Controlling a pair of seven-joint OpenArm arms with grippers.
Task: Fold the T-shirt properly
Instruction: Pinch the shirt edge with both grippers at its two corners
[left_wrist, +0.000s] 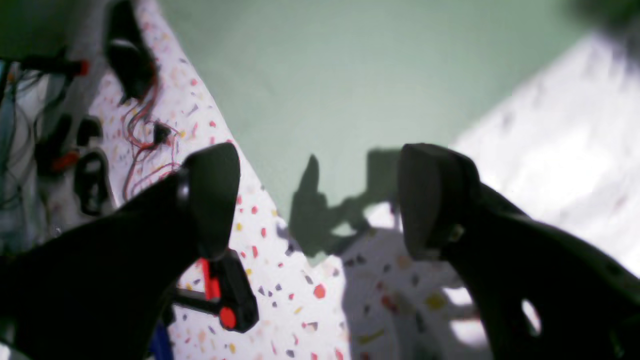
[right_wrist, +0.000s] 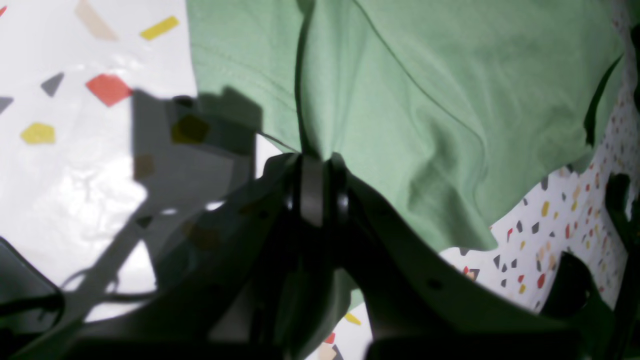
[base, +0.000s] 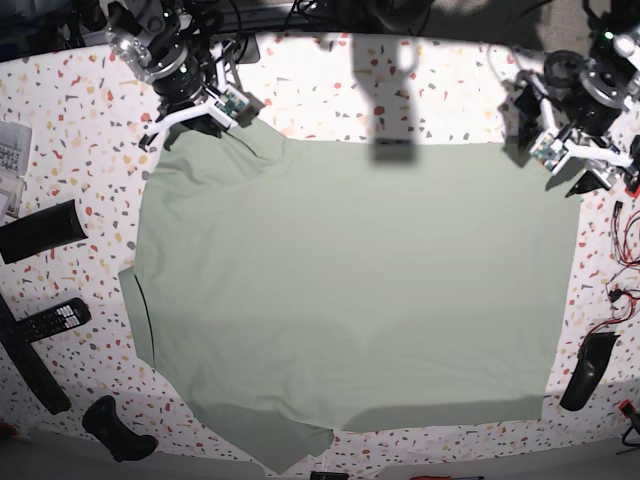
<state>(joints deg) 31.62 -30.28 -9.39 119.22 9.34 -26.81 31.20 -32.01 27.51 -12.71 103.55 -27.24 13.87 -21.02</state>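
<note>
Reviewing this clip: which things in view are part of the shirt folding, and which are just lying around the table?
Part of the job:
T-shirt, spread flat
right claw, shut on the shirt's edge
left claw, open above a shirt corner

Just lying about:
remote control
black case
red wires
terrazzo table

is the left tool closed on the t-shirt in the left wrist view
No, the left tool stands wide open above the table, its two fingers well apart, with only the T-shirt edge lying beyond them.
</note>
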